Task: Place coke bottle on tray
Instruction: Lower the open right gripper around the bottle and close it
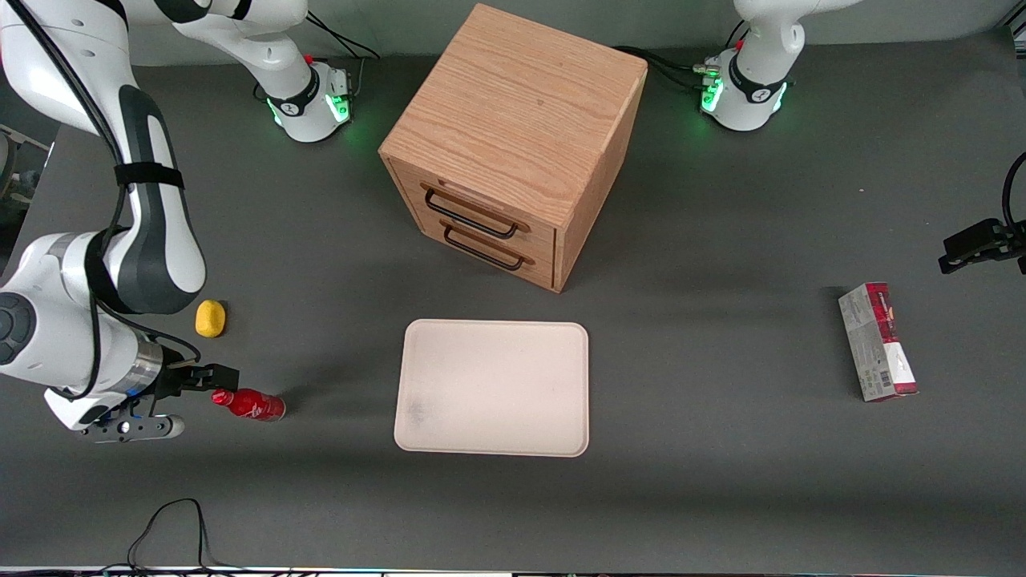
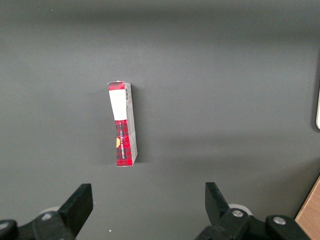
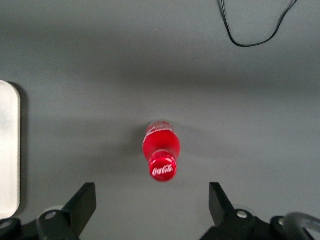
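The coke bottle [image 1: 250, 405] is small, glossy red, and stands upright on the dark table, toward the working arm's end from the tray. Its red cap points up. The right wrist view shows the bottle [image 3: 161, 150] cap-on, with white lettering on the cap. The gripper [image 3: 152, 202] is open and empty, close to the cap but not touching it; the bottle is not between the fingers. The tray [image 1: 493, 389] is cream-white, flat and bare, in front of the wooden drawer box. Its edge [image 3: 7, 150] also shows in the right wrist view.
A yellow lemon-like lump [image 1: 210, 318] lies beside the working arm, farther from the front camera than the bottle. The wooden drawer box [image 1: 513, 152] stands mid-table. A red-and-grey carton [image 1: 878, 340] [image 2: 122, 125] lies toward the parked arm's end. A black cable [image 1: 172, 521] loops near the table's front edge.
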`<act>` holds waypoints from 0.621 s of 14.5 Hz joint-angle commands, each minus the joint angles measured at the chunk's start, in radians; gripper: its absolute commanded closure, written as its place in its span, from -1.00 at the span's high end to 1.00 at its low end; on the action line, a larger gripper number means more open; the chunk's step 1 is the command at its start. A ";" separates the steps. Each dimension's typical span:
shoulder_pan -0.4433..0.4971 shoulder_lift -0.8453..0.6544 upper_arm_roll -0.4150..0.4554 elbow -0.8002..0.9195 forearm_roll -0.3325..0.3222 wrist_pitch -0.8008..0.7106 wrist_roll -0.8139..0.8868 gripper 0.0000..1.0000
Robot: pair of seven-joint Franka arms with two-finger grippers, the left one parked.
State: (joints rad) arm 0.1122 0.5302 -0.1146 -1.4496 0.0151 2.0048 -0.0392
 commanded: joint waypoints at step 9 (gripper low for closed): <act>-0.009 0.093 -0.036 -0.027 0.138 0.121 -0.099 1.00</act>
State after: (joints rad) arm 0.0995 0.6234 -0.1465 -1.4589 0.1046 2.1098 -0.1116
